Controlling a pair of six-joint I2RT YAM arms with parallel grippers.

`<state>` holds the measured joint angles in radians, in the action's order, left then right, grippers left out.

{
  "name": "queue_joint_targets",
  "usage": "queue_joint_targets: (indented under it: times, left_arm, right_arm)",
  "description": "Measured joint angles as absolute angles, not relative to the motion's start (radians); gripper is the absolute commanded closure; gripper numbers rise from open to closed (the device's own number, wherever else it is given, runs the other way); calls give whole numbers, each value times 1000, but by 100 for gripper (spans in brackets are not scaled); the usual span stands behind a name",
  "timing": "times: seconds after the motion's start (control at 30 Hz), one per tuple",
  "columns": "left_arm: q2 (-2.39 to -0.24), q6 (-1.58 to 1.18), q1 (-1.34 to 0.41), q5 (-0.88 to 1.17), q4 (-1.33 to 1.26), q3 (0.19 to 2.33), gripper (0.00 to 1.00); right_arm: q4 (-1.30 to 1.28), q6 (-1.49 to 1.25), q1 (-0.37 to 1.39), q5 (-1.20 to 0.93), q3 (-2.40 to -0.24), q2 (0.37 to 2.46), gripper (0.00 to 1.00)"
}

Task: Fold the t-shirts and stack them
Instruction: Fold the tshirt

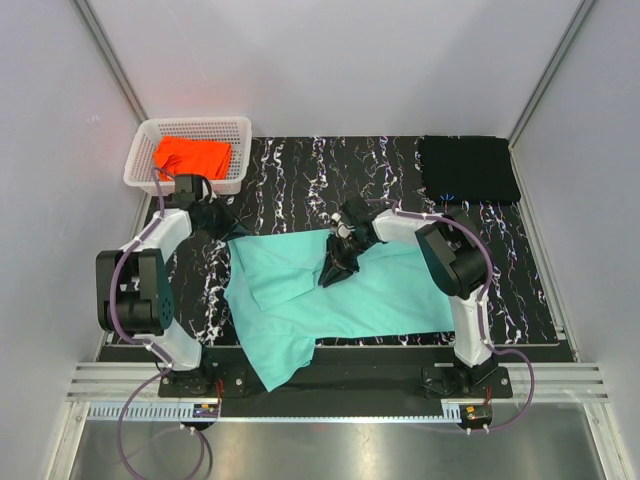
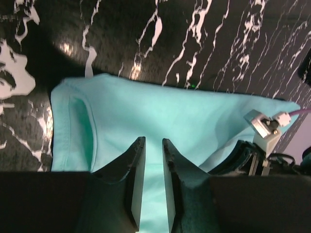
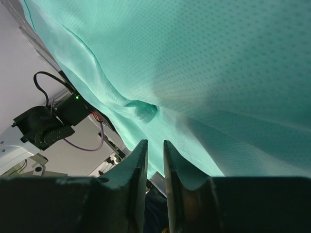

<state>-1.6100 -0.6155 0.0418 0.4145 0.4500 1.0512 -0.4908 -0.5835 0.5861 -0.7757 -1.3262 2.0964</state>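
Left end effector [image 2: 152, 141] at mint-teal t-shirt [image 2: 194, 119]

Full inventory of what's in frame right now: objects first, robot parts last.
mint-teal cloth t-shirt: 1, mint-teal, spread rumpled mid-table
bright orange cloth t-shirt: 1, orange, bunched inside the basket
black cloth t-shirt: 1, black, folded flat, far right corner
white plastic lattice basket: 1, white, far left corner
black white-veined tabletop: 1, black with white veins, under everything
left gripper: 1, black, at the mint-teal shirt's far left corner, jaws narrowly apart, grip unclear
right gripper: 1, black, at that shirt's far middle, jaws narrowly apart, grip unclear
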Motion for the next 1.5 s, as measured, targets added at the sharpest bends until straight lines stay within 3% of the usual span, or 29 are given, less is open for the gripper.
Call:
queue_joint_targets:
  times: [0.13,0.53,0.77,1.0,1.13,1.23,1.5]
  left_arm:
    - [-1681,-616,44,391,424,1066,87]
    - [-1783,-557,112,265,494,1062,85]
    - [-1737,-524,109,257,531,1095,76]
    - [-1589,-545,27,284,530,1095,75]
    - [-1622,-562,-6,308,517,1082,75]
    - [-1679,-562,-1,307,517,1080,76]
    - [-1744,-548,2,302,521,1080,75]
  right_arm:
    - [-491,-600,558,-751,-1324,2084,73]
    - [-524,-567,95,-603,-1305,1941,63]
    - [-654,-445,78,-459,-1414,1948,57]
    - [-697,-389,56,-379,-1451,1963,54]
    - [-706,-374,30,-356,-1470,1992,55]
    - [-719,-366,18,-344,-1489,2005,62]
    - [-731,-354,-81,-313,-1411,1948,54]
